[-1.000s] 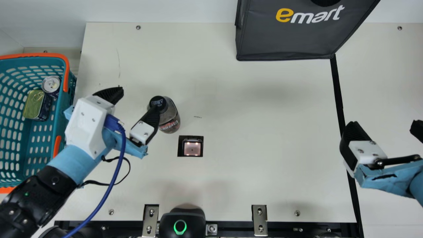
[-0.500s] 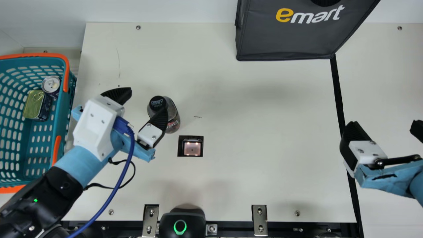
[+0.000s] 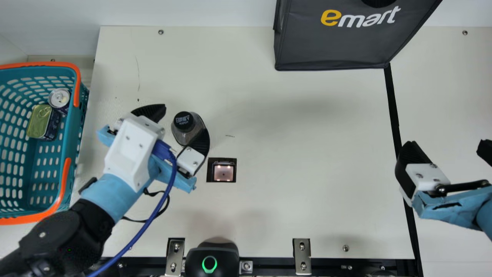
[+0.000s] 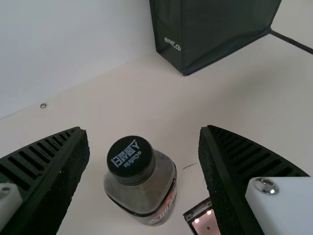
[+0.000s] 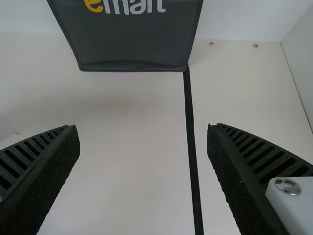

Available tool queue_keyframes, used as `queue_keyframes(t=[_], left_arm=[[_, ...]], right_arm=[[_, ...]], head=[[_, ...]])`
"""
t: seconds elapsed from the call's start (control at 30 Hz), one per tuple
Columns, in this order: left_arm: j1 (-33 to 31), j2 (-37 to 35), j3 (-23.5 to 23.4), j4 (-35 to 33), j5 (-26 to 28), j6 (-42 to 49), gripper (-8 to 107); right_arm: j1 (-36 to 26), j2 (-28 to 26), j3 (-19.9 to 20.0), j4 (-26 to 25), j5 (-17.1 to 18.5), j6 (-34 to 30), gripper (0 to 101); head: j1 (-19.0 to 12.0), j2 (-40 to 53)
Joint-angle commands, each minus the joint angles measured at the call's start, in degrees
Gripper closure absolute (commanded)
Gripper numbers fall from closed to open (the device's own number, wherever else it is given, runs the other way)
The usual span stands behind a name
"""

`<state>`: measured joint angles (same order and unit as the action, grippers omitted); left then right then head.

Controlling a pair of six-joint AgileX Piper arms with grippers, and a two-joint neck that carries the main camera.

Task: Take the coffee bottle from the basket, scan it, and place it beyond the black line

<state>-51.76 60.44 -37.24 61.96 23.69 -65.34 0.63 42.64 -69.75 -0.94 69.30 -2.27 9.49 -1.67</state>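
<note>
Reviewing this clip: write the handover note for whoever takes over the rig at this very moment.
Left gripper: open, fingers spread to either side of the black-capped coffee bottle, not gripping it.
Right gripper: open, near the black line.
Bottle: upright on the cream table, between the teal plastic basket and the square lit scanner.
Done: bottle out of basket. Whether it has been scanned, I cannot tell.
Left: grip, scan if needed, place beyond the line.

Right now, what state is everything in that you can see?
Coffee bottle: upright, capped
Left gripper: open
Right gripper: open
Scanner: lit
Basket: holding two cans
Square can: lid closed
Round can: upright
Dark bag: standing
Green ring light: on
</note>
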Motion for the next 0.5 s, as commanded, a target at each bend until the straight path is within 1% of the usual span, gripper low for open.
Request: queue_keyframes(t=[0.0, 0.23, 0.37, 0.47], left_arm=[[-3.8, 0.8, -0.1, 6.2, 3.7, -9.1, 9], [-11.3, 3.9, 0.8, 14.0, 11.1, -21.1, 9], [-13.2, 5.0, 1.9, 16.8, 14.1, -25.4, 9], [-13.3, 5.1, 2.7, 18.1, 15.8, -27.4, 9]], right_arm=[[0.0, 0.0, 0.0, 0.0, 0.0, 0.0, 10], [0.0, 0.0, 0.0, 0.0, 0.0, 0.0, 10], [0.0, 0.0, 0.0, 0.0, 0.0, 0.0, 10], [0.0, 0.0, 0.0, 0.0, 0.0, 0.0, 10]], head=[[-1.6, 0.1], [-1.6, 0.1], [-1.6, 0.1], [-1.6, 0.1]])
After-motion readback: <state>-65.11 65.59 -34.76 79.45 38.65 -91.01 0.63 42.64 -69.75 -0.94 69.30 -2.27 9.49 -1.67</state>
